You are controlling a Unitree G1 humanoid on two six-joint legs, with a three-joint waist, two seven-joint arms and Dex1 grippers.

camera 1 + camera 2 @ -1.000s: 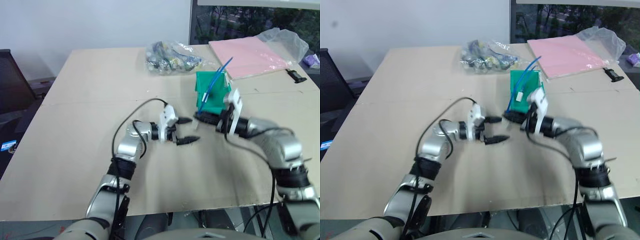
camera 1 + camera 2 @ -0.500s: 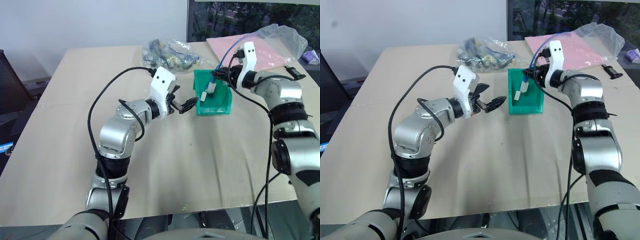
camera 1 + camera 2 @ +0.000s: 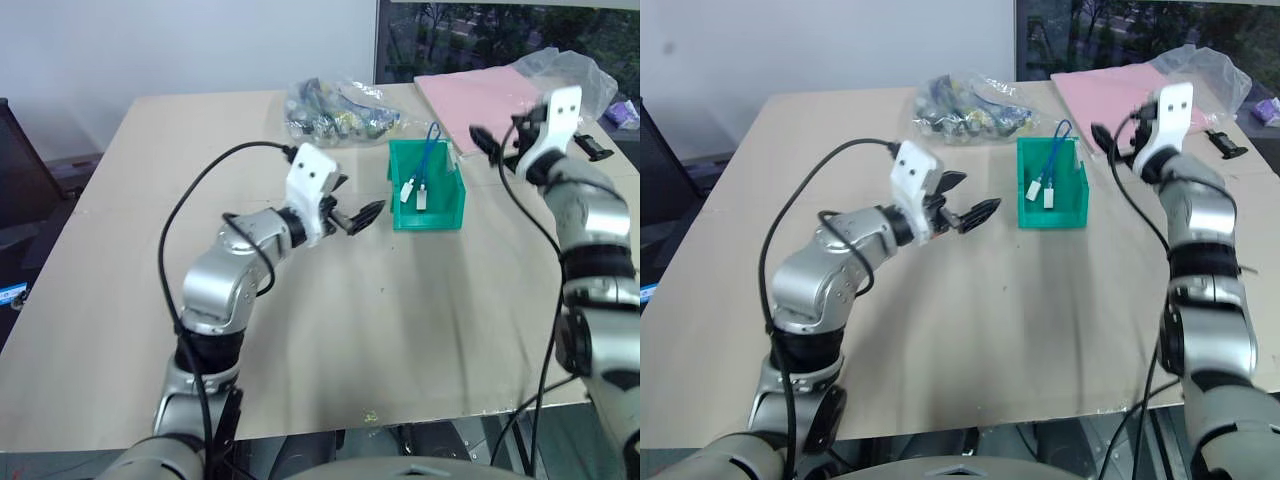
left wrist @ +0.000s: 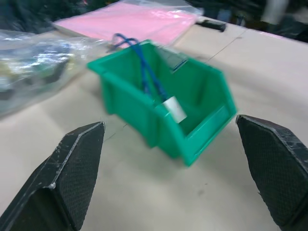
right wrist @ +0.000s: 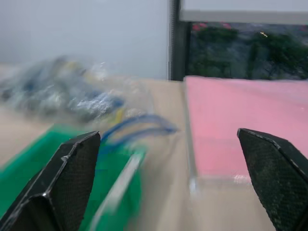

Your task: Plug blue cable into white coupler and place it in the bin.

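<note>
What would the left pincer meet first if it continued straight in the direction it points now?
Probably the green bin, which lies directly ahead of the open left pincer with the blue cable and white coupler inside; the depth is uncertain.

Past our wide-spread fingers [image 5: 57, 185]

We see the bin [image 5: 38, 144] low down, with the blue cable [image 5: 137, 127] looping over its rim. A clear bag of mixed cables [image 5: 62, 96] lies beyond on the table [image 5: 166, 96], with a pink folder [image 5: 245, 125] beside it under a dark window [image 5: 240, 48].

No text, label, brand, number or sign can be read anywhere in these views.
</note>
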